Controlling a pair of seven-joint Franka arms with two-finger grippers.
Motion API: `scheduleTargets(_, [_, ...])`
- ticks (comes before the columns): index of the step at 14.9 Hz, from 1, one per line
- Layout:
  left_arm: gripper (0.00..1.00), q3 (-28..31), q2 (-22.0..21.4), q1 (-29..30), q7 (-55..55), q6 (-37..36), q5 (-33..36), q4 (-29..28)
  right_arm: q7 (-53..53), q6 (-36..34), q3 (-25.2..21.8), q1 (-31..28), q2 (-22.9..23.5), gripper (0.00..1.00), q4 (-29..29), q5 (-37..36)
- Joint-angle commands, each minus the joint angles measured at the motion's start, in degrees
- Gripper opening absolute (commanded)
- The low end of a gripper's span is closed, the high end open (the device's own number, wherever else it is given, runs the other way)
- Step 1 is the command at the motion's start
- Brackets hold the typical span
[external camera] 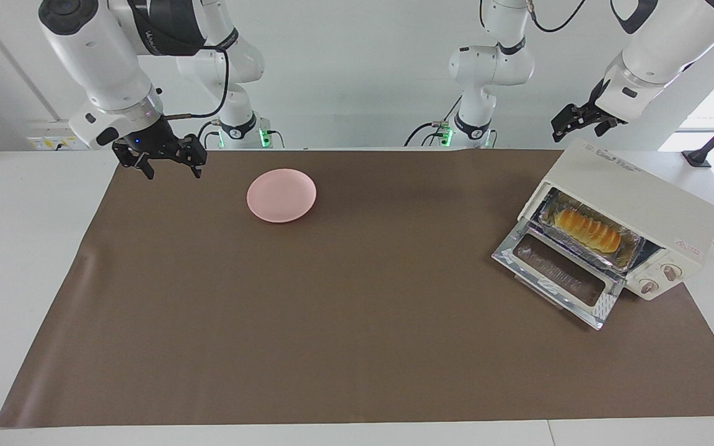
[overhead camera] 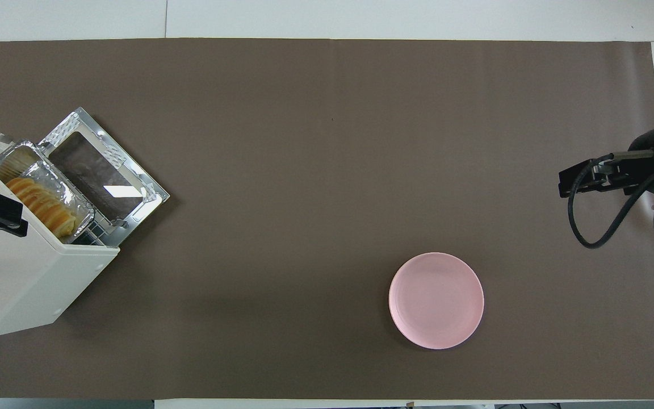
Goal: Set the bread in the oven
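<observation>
A: Where is the ridged yellow-orange bread (external camera: 587, 230)?

B: In a silver foil tray (external camera: 628, 251) inside the cream-white toaster oven (external camera: 642, 204), door down.

A: The fingers?

B: Left gripper (external camera: 574, 121) above the oven, spread, empty. Right gripper (external camera: 168, 162) waits apart from the oven, spread, empty.

The oven (external camera: 633, 204) has a smooth cream shell with a soft satin sheen, like painted metal or plastic — its dropped door (external camera: 558, 275) is glass, glossy and reflective, framed in bright polished metal. Inside, the bread (external camera: 586, 228) shows a shiny glazed crust with ridges, lying in a crinkled silver foil tray (external camera: 626, 248) on a thin wire rack (overhead camera: 95, 237). The pink plate (external camera: 281, 195) looks smooth and matt, the brown mat (external camera: 332, 322) is dull and paper-like with faint creases — the table (external camera: 22, 204) around it is plain white and smooth, and both arms wear glossy white casings over matt black grippers
</observation>
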Motion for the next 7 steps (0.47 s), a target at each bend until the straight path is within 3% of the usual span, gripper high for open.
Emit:
scheduleTargets(1, [1.00, -0.9, -0.9, 1.3, 1.6, 3.7, -1.1, -2.4, 0.5, 0.1, 0.7, -0.6, -1.3, 1.00, -1.4, -0.7])
scheduleTargets(7, [1.00, -1.0, -0.2, 0.6, 1.6, 7.1, -1.3, -3.1, 0.5, 0.1, 0.7, -0.6, -1.3, 1.00, -1.4, -0.7])
